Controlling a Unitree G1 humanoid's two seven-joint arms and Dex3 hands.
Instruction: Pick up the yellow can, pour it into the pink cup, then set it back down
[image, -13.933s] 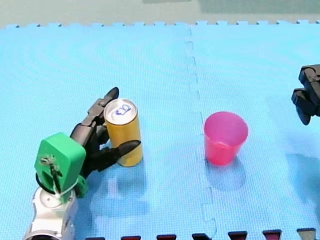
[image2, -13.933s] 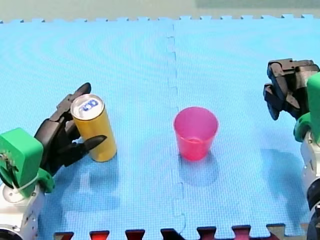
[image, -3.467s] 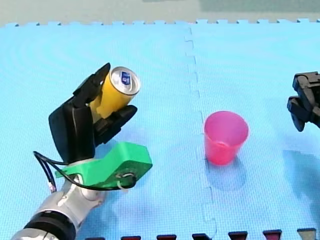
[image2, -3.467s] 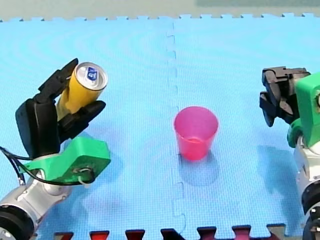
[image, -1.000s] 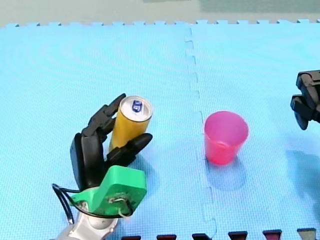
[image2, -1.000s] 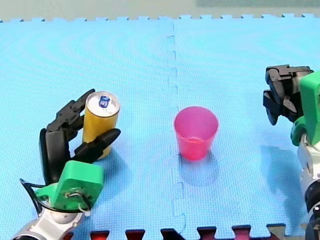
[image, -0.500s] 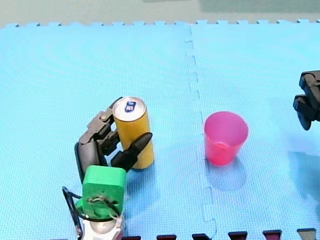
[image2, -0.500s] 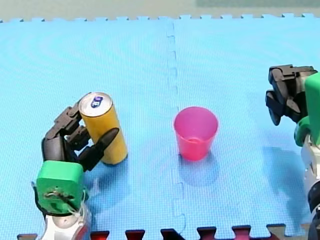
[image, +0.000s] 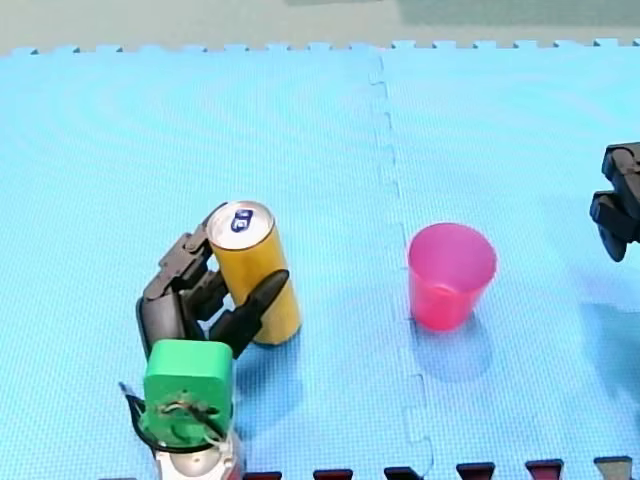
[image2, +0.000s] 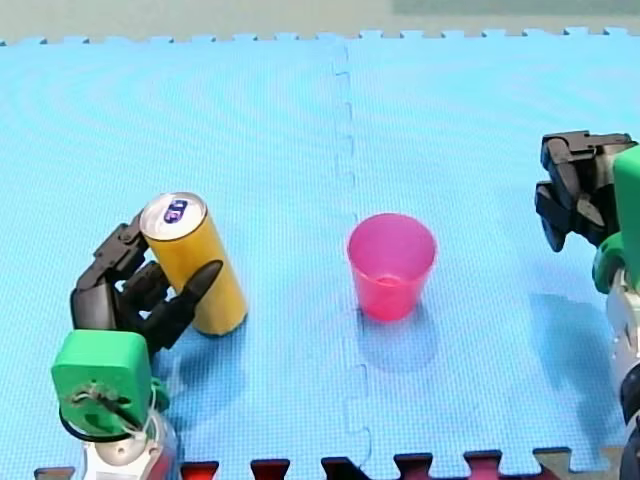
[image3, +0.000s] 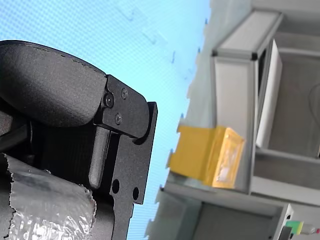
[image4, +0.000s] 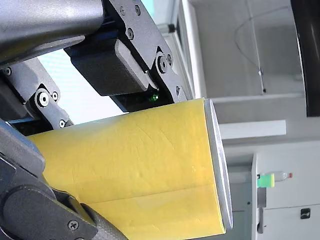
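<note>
Yellow can (image: 255, 275), silver-topped: we log it leaning on the blue foam mat (image: 300, 120), left of the pink cup (image: 450, 280), clasped by the left hand (image: 200, 295). Cup upright, contents indiscernible; right hand (image2: 575, 200) open at mat's right edge.

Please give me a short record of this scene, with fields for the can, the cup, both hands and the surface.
can: yellow metal can, near upright, left of the cup
cup: pink plastic cup, upright, untouched
left hand: shut on the can
right hand: open, at the mat's right edge
surface: blue foam puzzle mat
</note>
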